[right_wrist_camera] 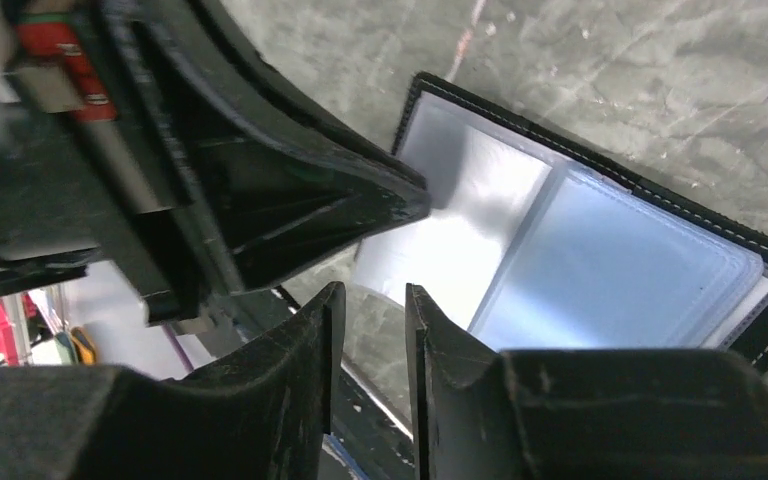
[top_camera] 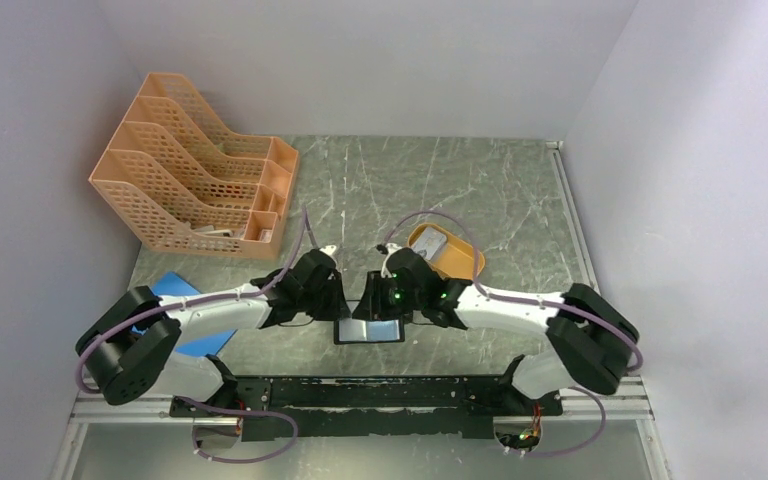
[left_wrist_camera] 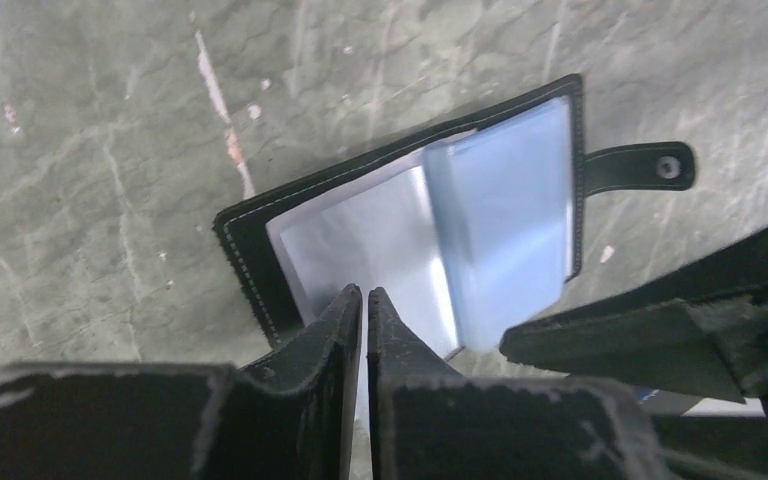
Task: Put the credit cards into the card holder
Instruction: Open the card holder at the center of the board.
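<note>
my left claw (left_wrist_camera: 364, 295) is pressed nearly shut at a clear pocket of the card holder (left_wrist_camera: 480, 220), which lies open on the counter (left_wrist_camera: 90, 150) between my arms, my right claw (right_wrist_camera: 373, 295) slightly apart and empty; no card seems filed yet, and the pale cards (top_camera: 433, 243) apparently wait in the orange tray (top_camera: 465, 262).

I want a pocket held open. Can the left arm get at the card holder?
Probably yes: the left end effector is at the edge of the open card holder; the right end effector sits beside, not between.
</note>
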